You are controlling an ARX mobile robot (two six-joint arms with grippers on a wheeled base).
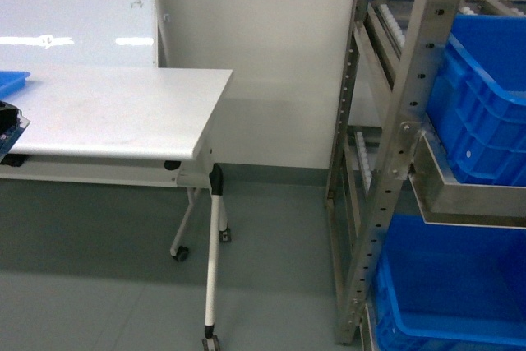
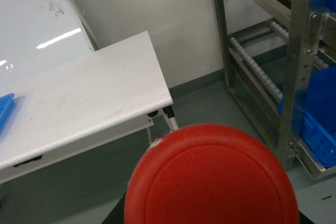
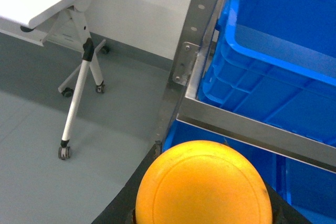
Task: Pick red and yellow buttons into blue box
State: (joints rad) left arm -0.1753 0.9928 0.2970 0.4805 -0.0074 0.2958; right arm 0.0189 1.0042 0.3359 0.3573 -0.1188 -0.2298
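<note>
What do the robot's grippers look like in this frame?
Little shows. The left gripper is only matte black edges behind the red button; the right gripper likewise, black angular parts flanking the yellow button. No cables, markings or arm links are visible.

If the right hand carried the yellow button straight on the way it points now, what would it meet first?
Probably the steel shelf rail of the metal rack, or the blue box sitting just above it. The yellow button fills the bottom of the right wrist view with both ahead of it. Depth is unclear, so which comes first is uncertain.
</note>
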